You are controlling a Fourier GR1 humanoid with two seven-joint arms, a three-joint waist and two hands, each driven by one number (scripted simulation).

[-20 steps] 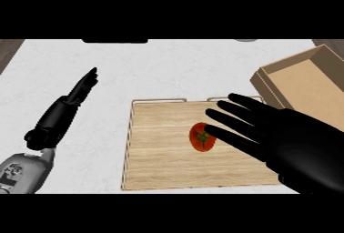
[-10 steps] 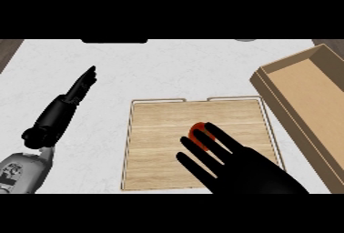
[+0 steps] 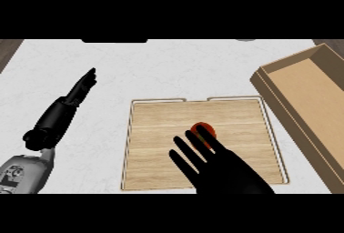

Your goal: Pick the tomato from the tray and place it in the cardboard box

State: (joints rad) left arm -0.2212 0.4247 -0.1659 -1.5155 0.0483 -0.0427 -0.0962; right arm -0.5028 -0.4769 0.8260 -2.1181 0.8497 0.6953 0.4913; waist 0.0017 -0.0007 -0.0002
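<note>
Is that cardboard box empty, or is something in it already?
Empty, as far as shows: the cardboard box has only bare floor inside. The tomato is on the tray, partly under the right hand.

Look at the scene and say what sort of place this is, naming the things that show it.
Probably a kitchen counter: a pale marbled worktop carries a wooden tray with a tomato on it, and an open cardboard box sits at the right.

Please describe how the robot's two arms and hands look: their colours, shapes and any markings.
Both hands are black with long, slender fingers: the left hand and the right hand. The left forearm is a light grey casing with small dark marks. The right forearm is not visible.
</note>
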